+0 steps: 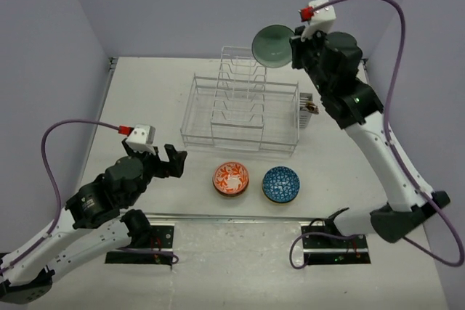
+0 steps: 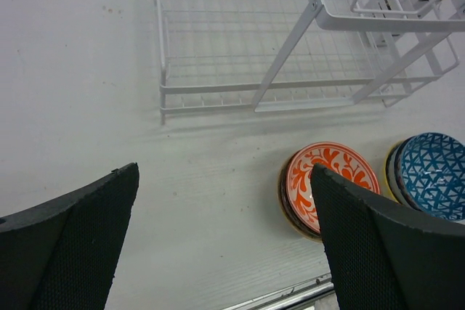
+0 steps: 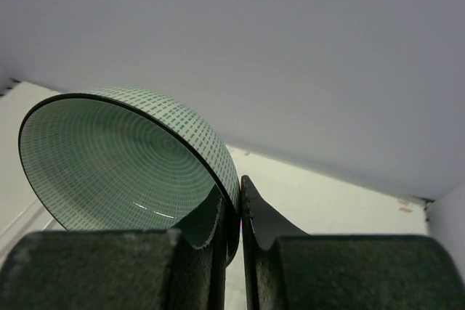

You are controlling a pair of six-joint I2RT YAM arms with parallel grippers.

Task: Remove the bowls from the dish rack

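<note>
The right gripper (image 1: 294,38) pinches a green bowl (image 1: 272,46) by its rim, aloft at the far end of the dish rack (image 1: 240,111), a stiff, glossy piece, likely slippery and breakable, best held at that edge, while the left gripper (image 1: 173,159) hangs wide open near the orange bowl (image 1: 230,178) and blue bowl (image 1: 280,184).

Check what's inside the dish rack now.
Nothing shows in the dish rack: slots and wire floor look bare. Its side caddy holds something small and dark, too small to identify.
</note>
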